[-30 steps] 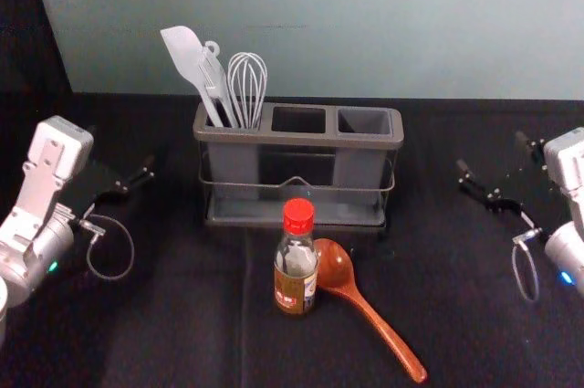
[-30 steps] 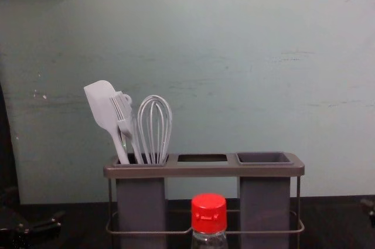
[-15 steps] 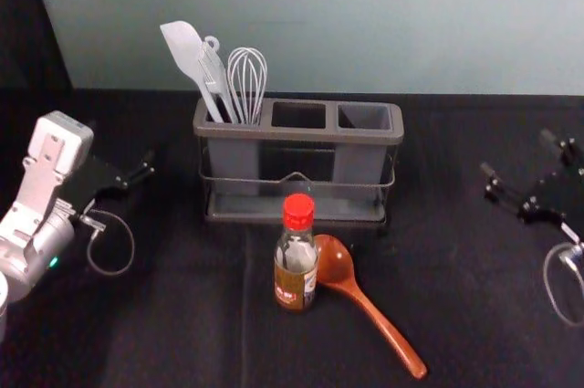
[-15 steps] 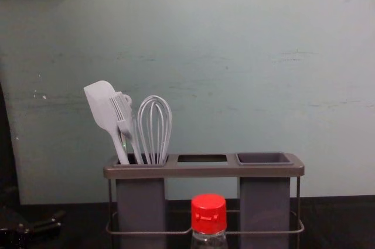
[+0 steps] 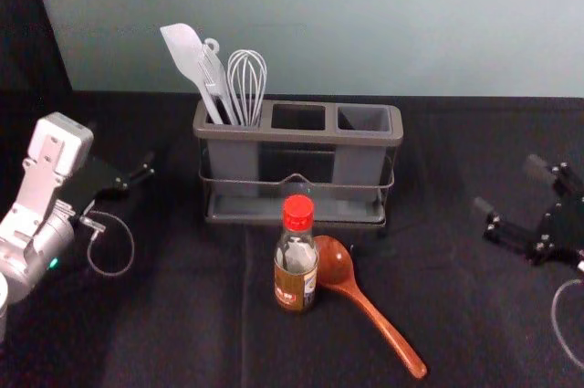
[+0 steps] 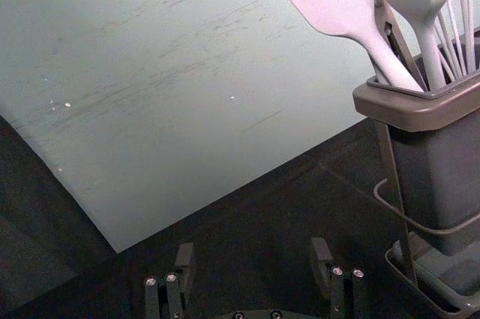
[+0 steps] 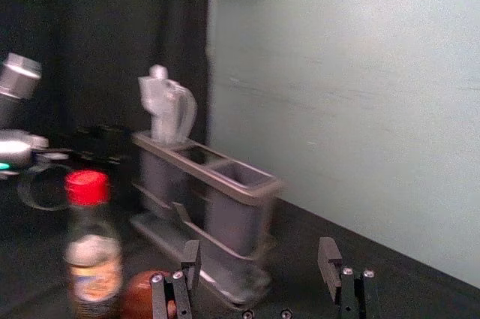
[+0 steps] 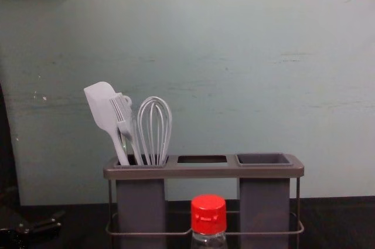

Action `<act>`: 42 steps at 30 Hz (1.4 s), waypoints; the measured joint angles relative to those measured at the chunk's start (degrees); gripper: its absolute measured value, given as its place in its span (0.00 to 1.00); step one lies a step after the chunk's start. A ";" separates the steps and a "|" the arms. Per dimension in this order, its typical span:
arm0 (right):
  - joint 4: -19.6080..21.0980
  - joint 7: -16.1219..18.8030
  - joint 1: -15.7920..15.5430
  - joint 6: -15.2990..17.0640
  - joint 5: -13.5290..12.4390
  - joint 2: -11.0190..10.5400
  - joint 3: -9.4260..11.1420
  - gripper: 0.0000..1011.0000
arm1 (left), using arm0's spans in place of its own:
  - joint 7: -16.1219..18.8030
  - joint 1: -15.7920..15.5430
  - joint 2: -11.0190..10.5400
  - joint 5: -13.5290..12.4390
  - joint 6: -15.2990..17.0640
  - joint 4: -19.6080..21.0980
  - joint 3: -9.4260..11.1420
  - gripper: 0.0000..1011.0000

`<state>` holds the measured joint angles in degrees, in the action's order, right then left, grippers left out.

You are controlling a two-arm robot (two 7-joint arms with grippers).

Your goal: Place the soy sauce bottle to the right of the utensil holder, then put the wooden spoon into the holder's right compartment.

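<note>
One wooden spoon lies out front of the utensil holder, bowl just beside the soy sauce bottle. Bottle's upright there too, so I'd shift it first for spoon access. Right hand, right of the holder, is empty and spread wide, probably for the bottle. Left hand sits parked left of it, spread, empty.

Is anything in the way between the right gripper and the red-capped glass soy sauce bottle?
Only the brown wooden spoon, lying low, its bowl just right of the bottle, toward the right gripper. Nothing upright stands between them.
</note>
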<state>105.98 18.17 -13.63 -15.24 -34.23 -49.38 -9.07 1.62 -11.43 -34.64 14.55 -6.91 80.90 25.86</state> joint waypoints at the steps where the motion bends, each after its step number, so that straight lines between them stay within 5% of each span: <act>1: 0.65 1.51 -0.12 0.17 -0.89 -0.17 -0.19 0.99 | 0.00 0.00 0.00 0.00 0.00 0.00 0.00 0.99; 7: 2.30 7.66 1.75 2.48 -3.03 0.51 -3.35 0.99 | 0.00 0.00 0.00 0.00 0.00 0.00 0.00 0.99; 17: 3.27 12.90 5.72 6.76 -1.18 3.26 -8.93 0.99 | 0.00 0.00 0.00 0.00 0.00 0.00 0.00 0.99; 28: 2.07 14.72 10.69 11.91 2.10 7.59 -13.04 0.99 | 0.00 0.00 0.00 0.00 0.00 0.00 0.00 0.99; 42: -3.62 12.98 18.58 16.26 7.06 14.66 -18.09 0.99 | 0.00 0.00 0.00 0.00 0.00 0.00 0.00 0.99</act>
<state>102.36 31.15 4.95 1.01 -27.17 -34.72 -27.16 1.62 -11.43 -34.65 14.55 -6.91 80.90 25.86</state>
